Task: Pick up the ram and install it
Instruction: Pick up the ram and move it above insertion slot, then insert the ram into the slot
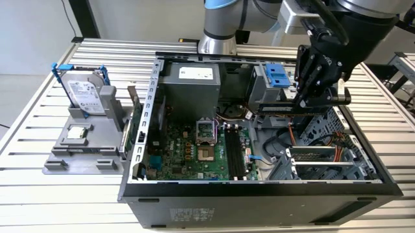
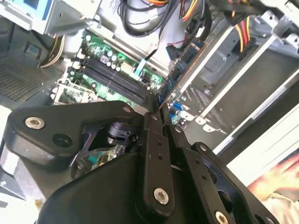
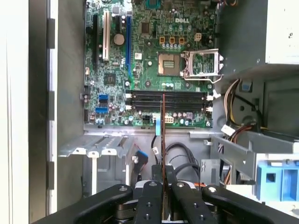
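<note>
A slatted aluminium table [image 1: 32,194] is carrying an open desktop computer case [image 1: 259,206], with its motherboard [image 1: 188,158] facing up. Above the case, over the cables beside the drive cage, the gripper [image 1: 302,104] is hanging with its fingers closed on the middle of the ram [image 1: 275,110]. They are pinching its flat faces, so the stick is jutting out edge-on in the first wrist view [image 3: 162,135]. The ram is hanging clear of the black memory slots [image 3: 187,99], not touching them. Judging by its build, it is going to handle as light and stiff, yet thin and fragile. Gripping the board faces near the middle, away from the yellowish contact edge, is looking like the safest hold.
</note>
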### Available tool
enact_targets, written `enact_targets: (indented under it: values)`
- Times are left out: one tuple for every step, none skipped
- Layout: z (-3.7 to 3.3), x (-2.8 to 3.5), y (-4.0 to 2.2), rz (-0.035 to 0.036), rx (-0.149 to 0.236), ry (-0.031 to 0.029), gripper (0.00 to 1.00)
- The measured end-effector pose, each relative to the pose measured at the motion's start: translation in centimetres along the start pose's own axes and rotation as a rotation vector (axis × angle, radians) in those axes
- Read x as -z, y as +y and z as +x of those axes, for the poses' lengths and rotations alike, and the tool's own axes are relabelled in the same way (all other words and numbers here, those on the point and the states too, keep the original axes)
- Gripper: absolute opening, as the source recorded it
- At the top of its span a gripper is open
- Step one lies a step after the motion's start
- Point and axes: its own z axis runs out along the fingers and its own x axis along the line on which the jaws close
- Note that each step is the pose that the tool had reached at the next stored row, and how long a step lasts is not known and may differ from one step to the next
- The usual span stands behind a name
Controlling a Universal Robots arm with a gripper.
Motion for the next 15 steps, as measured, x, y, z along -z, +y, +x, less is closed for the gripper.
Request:
enact_targets:
  values:
    - [0.0, 0.01, -0.28, 0.0, 0.0, 0.0, 0.0]
    - [0.0, 0.01, -0.55, 0.0, 0.0, 0.0, 0.0]
    - [0.0, 0.02, -0.81, 0.0, 0.0, 0.0, 0.0]
    - [-0.01, 0.02, -1.11, 0.0, 0.0, 0.0, 0.0]
    - [-0.01, 0.03, -1.36, 0.0, 0.0, 0.0, 0.0]
    - [-0.01, 0.03, -1.51, 0.0, 0.0, -0.0001, 0.0]
    - [-0.01, 0.03, -1.51, -0.0003, 0.0, -0.0002, 0.0]
    - [-0.01, 0.03, -1.51, -0.0011, 0.0, -0.0001, 0.0]
    - [-0.01, 0.03, -1.48, -0.0014, 0.0, 0.0, 0.0]
    - [-0.01, 0.02, -1.25, -0.0014, 0.0, 0.0, 0.0]
    - [-0.01, -0.01, -0.84, -0.001, 0.0, 0.0, 0.0]
    - [-0.03, -0.07, -0.39, -0.0005, 0.0, 0.0, 0.0]
    - [-0.05, -0.13, 0.07, -0.0002, 0.0, 0.0001, 0.0]
    - [-0.06, -0.21, 0.52, 0.0, 0.0, 0.0001, 0.0]
    - [-0.12, -0.28, 0.98, 0.0001, 0.0, 0.0, 0.0]
